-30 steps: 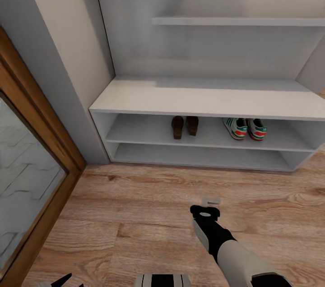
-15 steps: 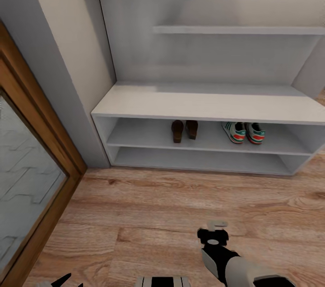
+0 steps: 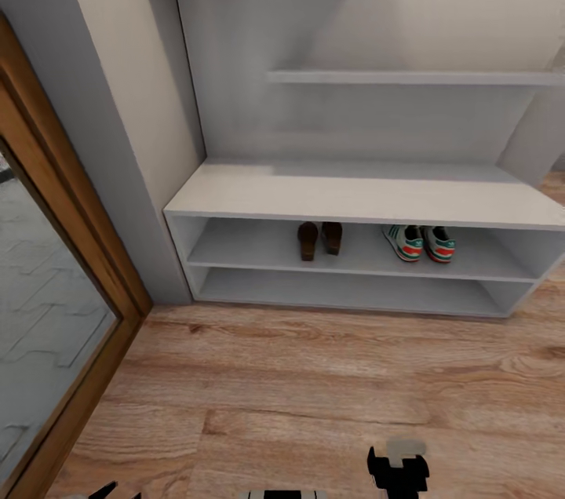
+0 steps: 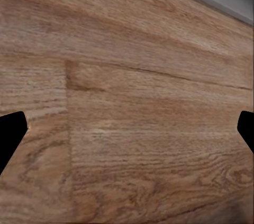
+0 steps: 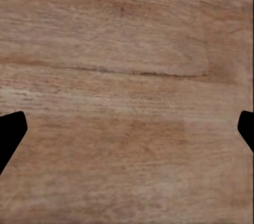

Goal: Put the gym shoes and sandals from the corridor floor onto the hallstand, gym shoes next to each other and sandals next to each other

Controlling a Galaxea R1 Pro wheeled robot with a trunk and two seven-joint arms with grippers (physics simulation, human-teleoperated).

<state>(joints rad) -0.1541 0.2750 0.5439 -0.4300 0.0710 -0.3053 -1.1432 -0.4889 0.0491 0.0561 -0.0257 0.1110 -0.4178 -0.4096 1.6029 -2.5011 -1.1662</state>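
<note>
The two brown sandals (image 3: 319, 238) lie side by side on the upper open shelf of the pale grey hallstand (image 3: 361, 199), left of centre. On the same shelf, to their right, the two gym shoes (image 3: 422, 242) sit next to each other, heels outward. My right gripper (image 3: 399, 470) hangs low over the corridor floor (image 3: 314, 373), far from the rack. In the right wrist view it (image 5: 127, 134) is open over bare planks. My left gripper (image 4: 127, 134) is open too, with only floor between its fingertips.
A wood-framed mirror or glass door (image 3: 47, 311) stands at the left beside a grey wall corner (image 3: 118, 169). Staggered wall shelves (image 3: 408, 78) hang above the bench top. The lowest shelf (image 3: 345, 291) holds nothing.
The camera has backed away and tilted up, so the rack sits lower and smaller. My right arm has drawn back toward the bottom edge. The shoes have not moved.
</note>
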